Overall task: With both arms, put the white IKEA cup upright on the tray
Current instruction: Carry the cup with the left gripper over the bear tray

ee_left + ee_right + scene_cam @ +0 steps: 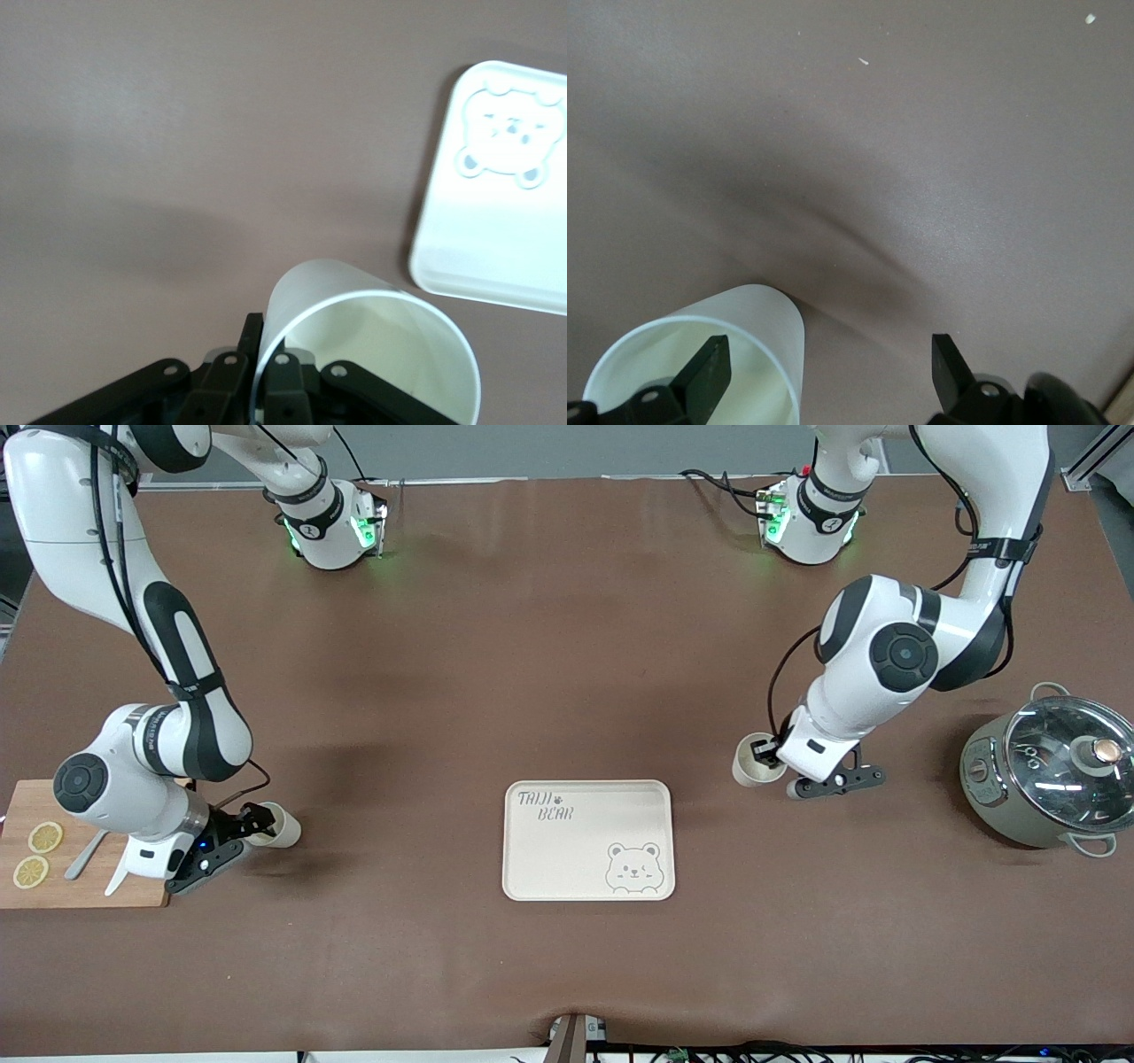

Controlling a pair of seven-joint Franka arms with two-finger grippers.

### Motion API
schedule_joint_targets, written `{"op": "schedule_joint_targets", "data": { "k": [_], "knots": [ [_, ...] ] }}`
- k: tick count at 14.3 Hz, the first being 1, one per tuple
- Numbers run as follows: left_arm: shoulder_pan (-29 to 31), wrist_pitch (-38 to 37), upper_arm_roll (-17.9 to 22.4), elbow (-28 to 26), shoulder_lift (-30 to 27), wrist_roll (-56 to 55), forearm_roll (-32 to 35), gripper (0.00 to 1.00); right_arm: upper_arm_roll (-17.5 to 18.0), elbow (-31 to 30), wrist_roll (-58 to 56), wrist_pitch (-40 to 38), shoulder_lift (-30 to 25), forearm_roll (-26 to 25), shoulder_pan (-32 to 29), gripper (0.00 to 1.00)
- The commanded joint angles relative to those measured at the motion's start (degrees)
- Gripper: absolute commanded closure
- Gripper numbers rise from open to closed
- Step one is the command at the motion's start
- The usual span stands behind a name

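Cream and rectangular, with rounded corners and a raised rim, the tray (588,872) lies empty at the middle of the table (567,646). It is printed with grey lettering and carries a grey bear face.

Toward the right arm's end of the table, the cup by the board (280,828) is a smooth white beaker standing upright with nothing in it, well apart from the tray. The right gripper (252,820) is at its mouth with its fingers (707,367) spread wide. One is inside the cup and the other outside, so the wall sits between them.

Beside it, a bamboo cutting board (84,886) holds two lemon slices (37,854) and a pale utensil (86,856).

Toward the left arm's end, the cup by the pot (753,763) is also white and empty, and also off the tray. The left gripper (767,754) is at its rim; it is clamped.

Nearer that table end stands a grey-green pot (1010,797) with a glass lid (1067,763) and a copper knob.
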Motion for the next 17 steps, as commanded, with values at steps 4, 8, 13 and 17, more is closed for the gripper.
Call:
{"op": "schedule_joint_targets", "data": {
  "k": [4, 8, 13, 17],
  "knots": [
    [-8.23, -1.55, 0.49, 10.75, 9.75, -13.55, 3.12, 1.0, 0.34, -0.09, -1.36, 0.61, 0.11, 0.64, -0.14, 0.4],
    [-12.27, -1.64, 0.49, 16.64, 14.67, -21.82, 7.53, 1.0, 0.7, -0.09, -1.19, 0.61, 0.11, 0.73, -0.14, 0.84],
    [-15.18, -1.64, 1.19, 19.99, 19.07, -24.12, 8.49, 1.0, 0.7, -0.09, -0.57, 0.61, 0.11, 0.73, -0.14, 1.0],
    [-17.47, -1.55, 1.28, 21.66, 23.38, -27.54, 11.66, 1.0, 0.78, 0.26, 0.12, 0.35, 0.02, 0.73, 0.21, 1.0]
  ]
}}
